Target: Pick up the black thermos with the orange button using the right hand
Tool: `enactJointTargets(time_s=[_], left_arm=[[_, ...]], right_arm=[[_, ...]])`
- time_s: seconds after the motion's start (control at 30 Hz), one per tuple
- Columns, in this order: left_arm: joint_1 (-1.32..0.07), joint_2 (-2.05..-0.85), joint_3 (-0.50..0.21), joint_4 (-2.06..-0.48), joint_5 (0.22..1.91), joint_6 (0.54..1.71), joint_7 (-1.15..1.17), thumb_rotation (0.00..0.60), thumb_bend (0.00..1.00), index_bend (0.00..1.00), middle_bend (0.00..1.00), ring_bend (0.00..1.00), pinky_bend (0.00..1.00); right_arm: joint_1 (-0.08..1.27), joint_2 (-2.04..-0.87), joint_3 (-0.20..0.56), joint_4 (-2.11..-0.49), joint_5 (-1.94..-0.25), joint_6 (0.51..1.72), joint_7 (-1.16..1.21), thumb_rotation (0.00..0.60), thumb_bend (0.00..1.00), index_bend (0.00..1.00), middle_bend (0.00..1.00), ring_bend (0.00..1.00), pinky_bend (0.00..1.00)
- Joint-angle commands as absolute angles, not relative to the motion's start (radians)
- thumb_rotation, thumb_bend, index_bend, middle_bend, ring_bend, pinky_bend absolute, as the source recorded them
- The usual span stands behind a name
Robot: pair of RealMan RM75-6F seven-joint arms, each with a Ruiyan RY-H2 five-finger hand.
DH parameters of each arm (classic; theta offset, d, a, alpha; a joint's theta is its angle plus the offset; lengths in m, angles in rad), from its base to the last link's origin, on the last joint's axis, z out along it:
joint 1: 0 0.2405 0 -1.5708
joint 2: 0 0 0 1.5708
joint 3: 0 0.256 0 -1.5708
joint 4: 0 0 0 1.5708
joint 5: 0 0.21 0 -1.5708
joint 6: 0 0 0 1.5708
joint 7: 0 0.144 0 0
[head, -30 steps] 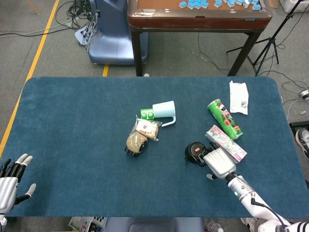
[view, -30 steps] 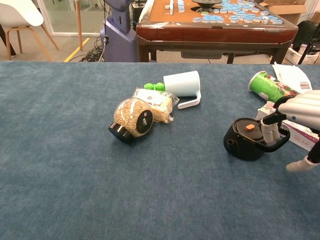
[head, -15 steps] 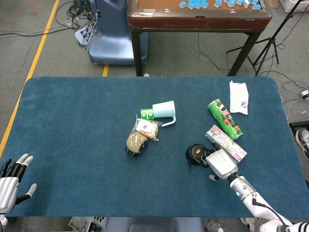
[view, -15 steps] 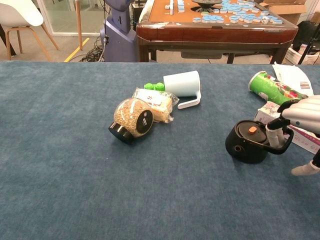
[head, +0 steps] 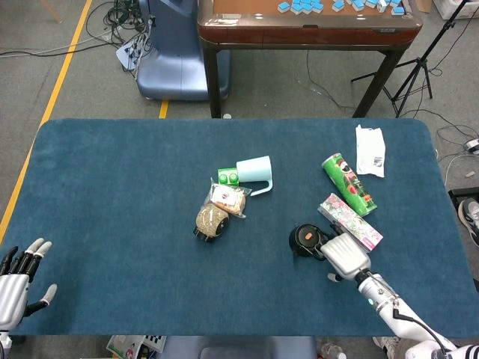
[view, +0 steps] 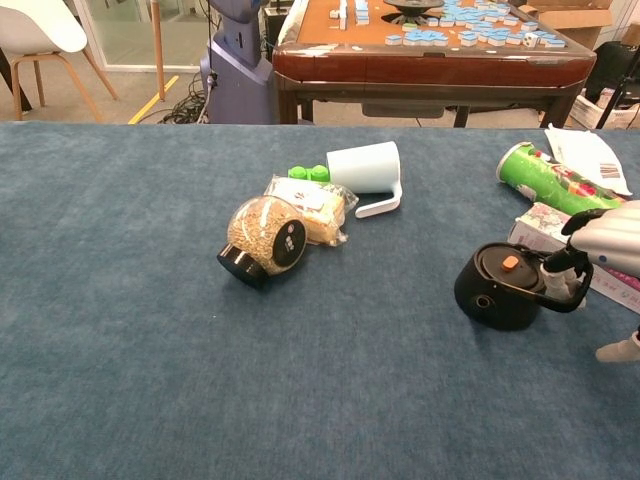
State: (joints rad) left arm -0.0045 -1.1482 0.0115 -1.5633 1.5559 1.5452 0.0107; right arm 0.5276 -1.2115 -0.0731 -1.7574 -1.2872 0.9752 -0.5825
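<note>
The black thermos (view: 503, 287) sat on the counter (head: 112, 194) at 5 o'clock from the mug (head: 254, 171). Your right hand (head: 343, 255) hooked fingers (view: 557, 280) through its handle, seemingly mid-grasp. Next you needed a firm lift. Your left hand (head: 16, 278) lay spread, empty.

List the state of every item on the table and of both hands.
black thermos: upright, handle hooked by right hand
right hand: fingers through thermos handle
left hand: open, holding nothing
grain jar: lying on its side
pale mug: on its side
green can: lying down
</note>
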Motion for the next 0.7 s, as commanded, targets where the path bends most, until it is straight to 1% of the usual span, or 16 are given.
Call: enactJointTargets(time_s=[0.03,0.4,0.53,0.6,0.7], left_arm=[[-0.004,-1.148,0.011,-1.564,1.555,1.545,0.011,0.6,0.3,0.11,0.07,0.13,0.02],[-0.006,-1.148,0.011,-1.564,1.554,1.542,0.011,0.6,0.3,0.11,0.07,0.13,0.02],[-0.007,-1.148,0.011,-1.567,1.554,1.541,0.013,0.6,0.29,0.11,0.07,0.13,0.01],[-0.007,-1.147,0.01,-1.568,1.552,1.54,0.014,0.6,0.29,0.11,0.07,0.13,0.02],[-0.007,-1.145,0.009,-1.57,1.552,1.539,0.015,0.6,0.3,0.11,0.07,0.13,0.02]], right_arm=[[0.529,-1.213,-0.076,-1.755,-1.287,0.969,-0.585,0.6,0.02,0.48,0.47,0.34,0.11],[0.524,-1.217,-0.09,-1.742,-1.29,0.955,-0.589,0.6,0.02,0.5,0.48,0.34,0.11],[0.522,-1.224,-0.089,-1.731,-1.296,0.959,-0.584,0.6,0.02,0.53,0.51,0.36,0.11],[0.521,-1.23,-0.086,-1.722,-1.301,0.961,-0.579,0.6,0.02,0.56,0.53,0.39,0.11],[0.526,-1.245,-0.077,-1.705,-1.301,0.956,-0.569,0.6,0.02,0.67,0.63,0.49,0.09]])
